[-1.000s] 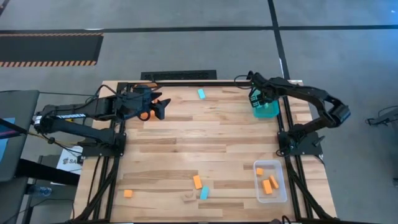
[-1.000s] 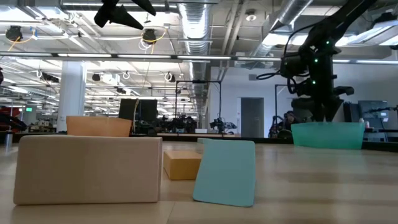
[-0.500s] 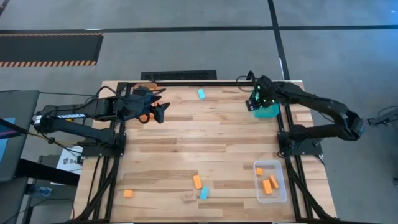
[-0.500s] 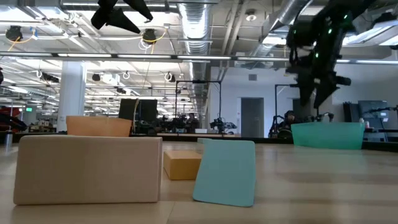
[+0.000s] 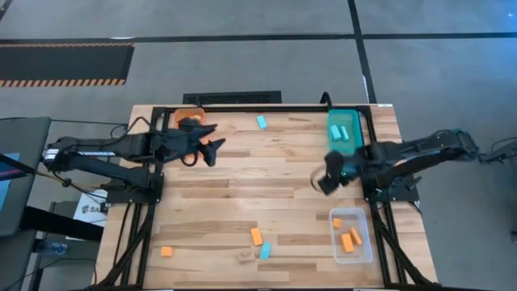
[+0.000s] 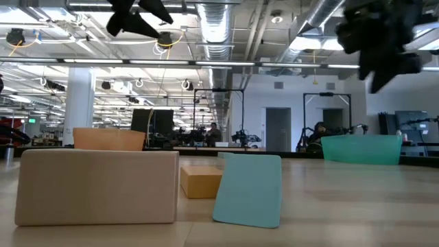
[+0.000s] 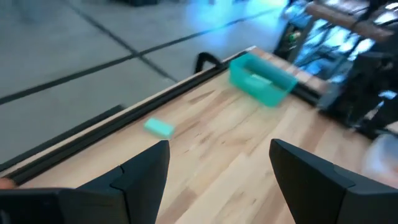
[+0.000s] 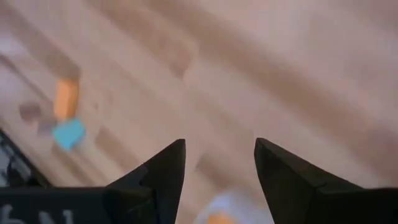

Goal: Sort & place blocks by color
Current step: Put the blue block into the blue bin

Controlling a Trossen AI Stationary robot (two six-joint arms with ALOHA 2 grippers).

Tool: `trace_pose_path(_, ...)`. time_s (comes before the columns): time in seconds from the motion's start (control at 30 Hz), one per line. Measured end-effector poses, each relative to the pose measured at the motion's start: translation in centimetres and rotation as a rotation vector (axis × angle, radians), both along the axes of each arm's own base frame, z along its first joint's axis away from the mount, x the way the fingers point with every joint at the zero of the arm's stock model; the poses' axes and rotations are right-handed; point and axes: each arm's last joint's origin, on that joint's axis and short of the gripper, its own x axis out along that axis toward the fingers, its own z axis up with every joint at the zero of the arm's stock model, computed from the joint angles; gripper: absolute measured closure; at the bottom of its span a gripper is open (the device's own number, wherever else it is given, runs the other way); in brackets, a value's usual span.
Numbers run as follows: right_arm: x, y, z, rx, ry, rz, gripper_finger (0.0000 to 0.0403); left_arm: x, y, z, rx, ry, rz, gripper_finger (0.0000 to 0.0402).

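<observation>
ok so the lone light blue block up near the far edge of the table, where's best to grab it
The small oblong light blue block lies flat on the bare wooden table, slightly angled and clear of everything else. Coming straight down from above and closing across its two long sides, at its middle, looks best, since the narrow width suits the fingers. The left hand is open and nearest.

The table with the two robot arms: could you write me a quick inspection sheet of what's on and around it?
Surface: wooden table, bare planks.
Job's things: light blue block at the far edge; orange block, orange block, blue block and wood block near the front.
Trays: teal tray holds blue blocks; clear tray holds orange ones.
Clutter: nothing seen.
Claws: left claw open, empty; right claw open, empty.
Cables: along the left arm.
Surroundings: grey floor.
</observation>
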Motion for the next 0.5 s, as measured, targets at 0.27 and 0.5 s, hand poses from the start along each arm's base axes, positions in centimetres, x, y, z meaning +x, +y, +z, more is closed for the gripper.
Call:
trace_pose_path(0.27,-2.0,5.5,-0.3,0.13,0.093,-0.022,0.0195,1.3,0.0,-3.2,-0.03,-0.156,-0.157,0.0136)
trace_pose_path(0.5,-1.3,6.1,-0.4,0.057,0.015,-0.004,0.0196,0.2,1.3,-6.6,-0.182,0.082,0.002,0.0136)
